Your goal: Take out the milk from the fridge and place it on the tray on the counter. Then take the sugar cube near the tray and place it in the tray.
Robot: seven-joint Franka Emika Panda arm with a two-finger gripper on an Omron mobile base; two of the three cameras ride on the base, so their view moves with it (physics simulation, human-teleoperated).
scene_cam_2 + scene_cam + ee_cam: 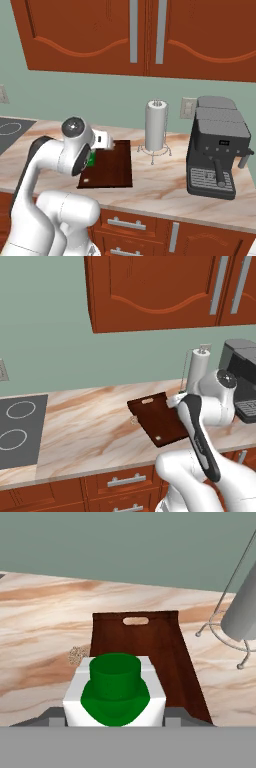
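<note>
Milk rides in the gripper over the near part of the tray, green cap facing the hand cam; finger tips sit tight against both sides of the white body, so the pincer looks clamped on the bottle, partway closed. In the right base view a bit of green shows by the wrist, above the tray's left side. Tray lies on the counter, slot handle at the far end. Sugar cube, a small pale speck, sits on the counter just beside the tray's left edge, approx level w/ the bottle.

Risks, as a judgement: bottle appears close to the tray's left rim, so letting go here could set it half on the edge and tip it; height above the tray can't be told, and a release from too high could topple it. Coming down off-line may also nudge the cube away, making the second pick harder. Towel roll on its wire stand is near the tray's right far corner; a wide swing could clip it. Coffee machine is further right, well apart.

Writing: none legible. No brand on bottle, machine or roll.
</note>
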